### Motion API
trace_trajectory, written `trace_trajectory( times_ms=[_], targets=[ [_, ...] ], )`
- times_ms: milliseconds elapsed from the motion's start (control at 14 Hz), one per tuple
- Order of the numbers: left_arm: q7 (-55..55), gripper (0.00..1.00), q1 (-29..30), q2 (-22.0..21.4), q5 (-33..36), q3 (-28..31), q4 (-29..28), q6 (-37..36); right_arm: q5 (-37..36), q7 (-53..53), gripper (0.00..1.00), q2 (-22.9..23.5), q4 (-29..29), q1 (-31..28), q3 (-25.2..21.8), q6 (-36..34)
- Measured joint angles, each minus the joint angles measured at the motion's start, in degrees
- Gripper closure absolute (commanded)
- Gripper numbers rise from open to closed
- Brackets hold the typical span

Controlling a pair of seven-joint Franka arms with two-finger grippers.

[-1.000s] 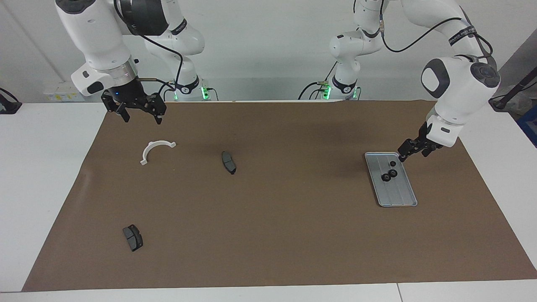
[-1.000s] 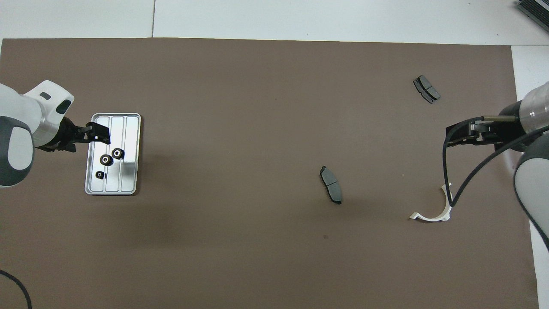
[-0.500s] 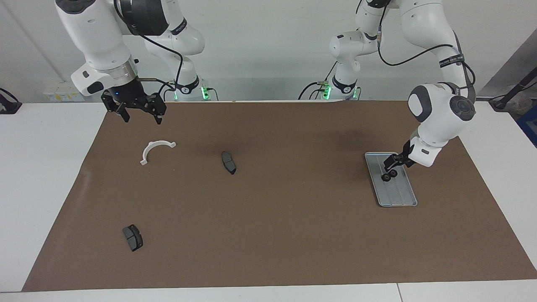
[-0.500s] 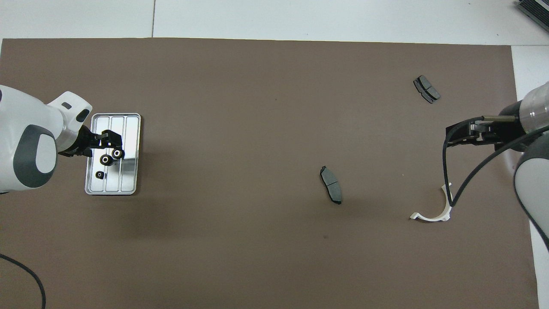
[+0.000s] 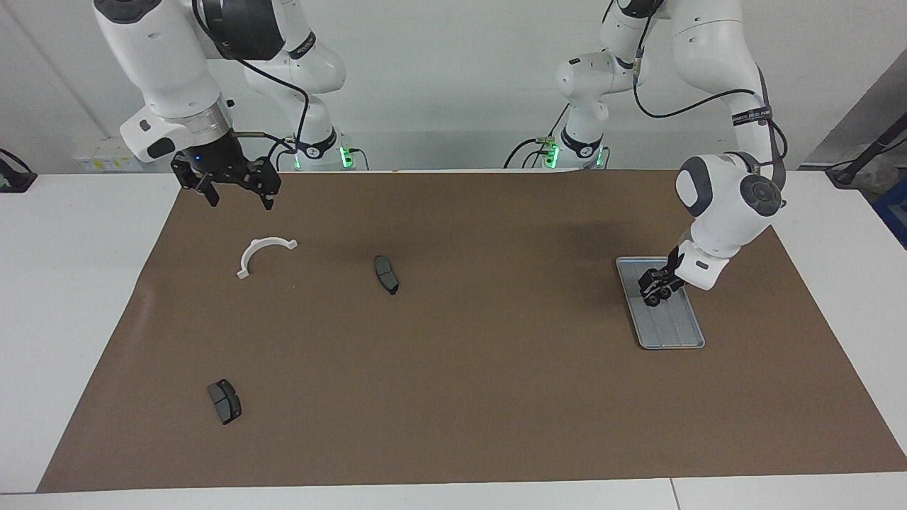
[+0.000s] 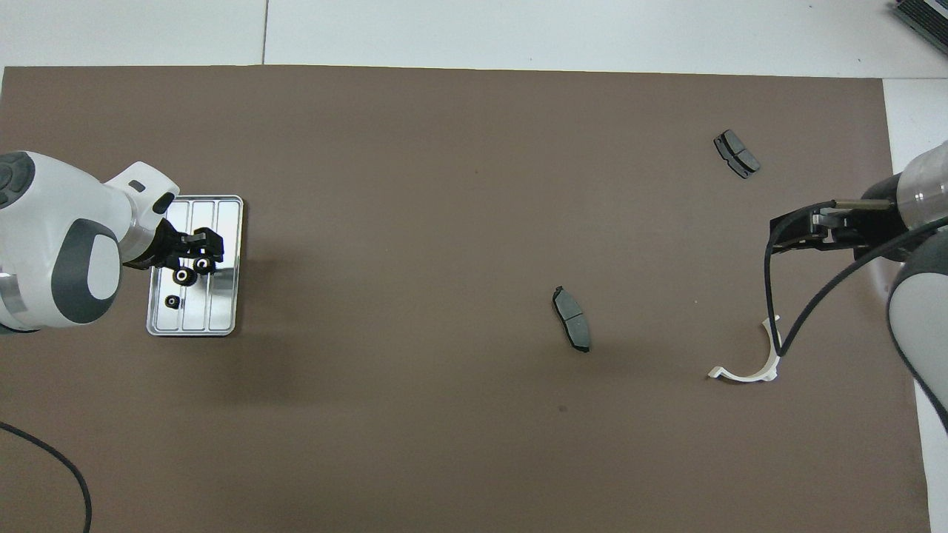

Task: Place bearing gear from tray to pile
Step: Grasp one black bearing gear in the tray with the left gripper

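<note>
Even, bright light falls from above. Soft, faint shadows lie on the mat [image 5: 453, 340] toward 4 o'clock of the tray [image 6: 226, 222], whose metal shows white glare. Both views are sharp, with no visible edge distortion.

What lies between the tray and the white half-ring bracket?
One dark brake pad lies on the brown mat between the tray and the white bracket; otherwise that stretch is bare. The overhead view shows it best.

A white table [image 5: 71, 297] carries a broad brown mat [image 5: 453, 368] across most of its top; a seam divides the tabletop panels; a plain pale wall [image 5: 439, 85] rises at the table's edge; even, soft light throughout.
</note>
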Motion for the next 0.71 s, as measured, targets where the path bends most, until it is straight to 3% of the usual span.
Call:
trace_trajectory(
  times_ms=[357, 714],
  targets=[
    [12.8, 0.29, 0.3, 0.4, 0.0, 0.5, 0.0, 0.1, 0.0, 0.0, 0.00, 0.0, 0.0, 0.0, 0.0, 0.0],
    [20.4, 0.40, 0.6, 0.6, 0.0, 0.7, -0.3, 0.5, 0.0, 0.0, 0.00, 0.0, 0.0, 0.0, 0.0, 0.0]
  ],
)
